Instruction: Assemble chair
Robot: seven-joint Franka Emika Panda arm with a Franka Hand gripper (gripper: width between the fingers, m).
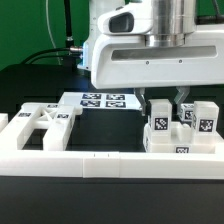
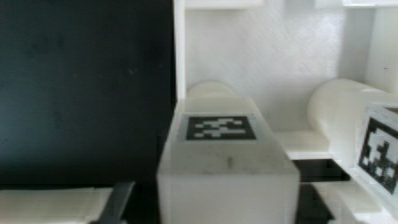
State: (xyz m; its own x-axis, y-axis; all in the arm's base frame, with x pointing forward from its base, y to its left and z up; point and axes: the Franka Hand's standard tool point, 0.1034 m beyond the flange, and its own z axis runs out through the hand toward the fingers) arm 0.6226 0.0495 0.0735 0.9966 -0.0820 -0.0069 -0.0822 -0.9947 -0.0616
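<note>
Chair pieces [image 1: 180, 135], tagged white blocks, we list at the exterior view's right, hemmed in front by the border rail [image 1: 100, 165], with bare black table [image 1: 110, 130] open toward the crossed piece [image 1: 45, 120]; gripper [image 1: 167, 113] just above them, fingers spread either side of one upright block [image 2: 222, 150].

Panda gripper [image 1: 167, 110] pointing straight down, its fingers held apart.

In the exterior view the arm's grey wrist [image 1: 168, 18] enters at 12 o'clock and carries the broad white gripper body. The body sits level and fills the frame from about 12 to 3 o'clock. Two dark fingers [image 1: 151, 106] project from its underside toward 6 o'clock, upright and parallel. One stands on the 9 o'clock side of a gap and the other on the 3 o'clock side. Whether their pads press on the upright block between them cannot be told. The wrist view does not show the fingers clearly.
</note>
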